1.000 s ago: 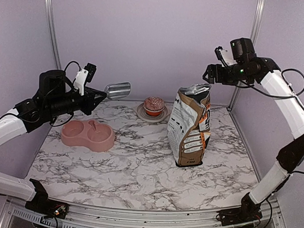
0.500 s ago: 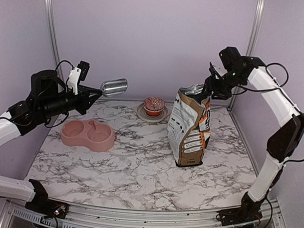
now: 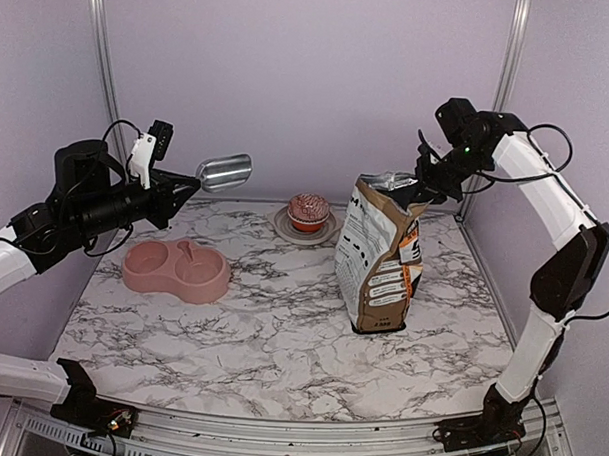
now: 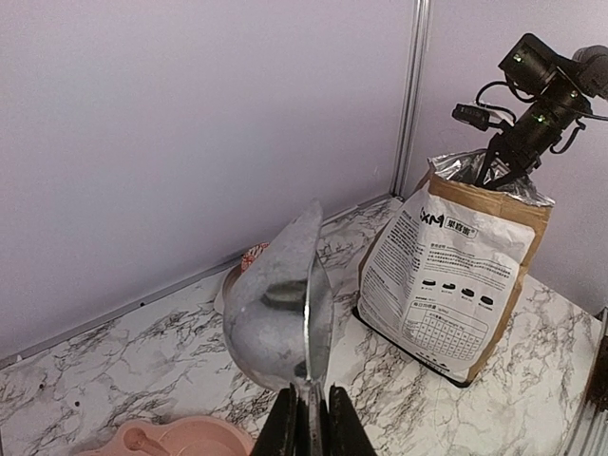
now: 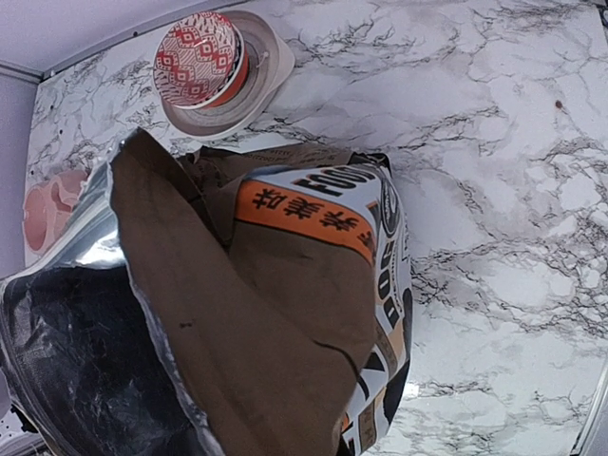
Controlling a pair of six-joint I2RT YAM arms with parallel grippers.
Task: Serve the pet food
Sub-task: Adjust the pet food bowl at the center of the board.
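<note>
Currently the L gripper (image 4: pixel 309 432) is clenching: its two fingers (image 4: pixel 285 427) are sitting nearly closed w/ only the thin handle of the metal scoop (image 4: pixel 280 304) between them. The scoop is hanging in the air, above and behind the pink bowl (image 3: pixel 175 271), w/ its bowl end pointing toward the bag (image 3: pixel 378 261). It's touching nothing but the fingers.

The R gripper (image 3: pixel 427 182) is reaching down onto the bag's top rim at the far right corner. Its jaws are sitting fully closed, and from the top and L wrist views they're looking pinched on the silver-lined edge. The R wrist view is showing no fingertips, only the bag mouth close up. The bag is standing upright on the marble table (image 3: pixel 280 357) w/ its mouth gaping open.

Pet food: no pellets are showing in any view. The inside of the bag is reading as dark foil, so can't tell what's in there. The scoop's inner face is showing only reflections.

Counts:
- 2 arms, 2 grippers.
- 1 scoop.
- 1 bag.
- 1 pink bowl w/ 2 wells, lying left of centre.
- Small patterned bowls, stacked on 1 small plate (image 3: pixel 283 226) at the back, between bowl and bag.
</note>
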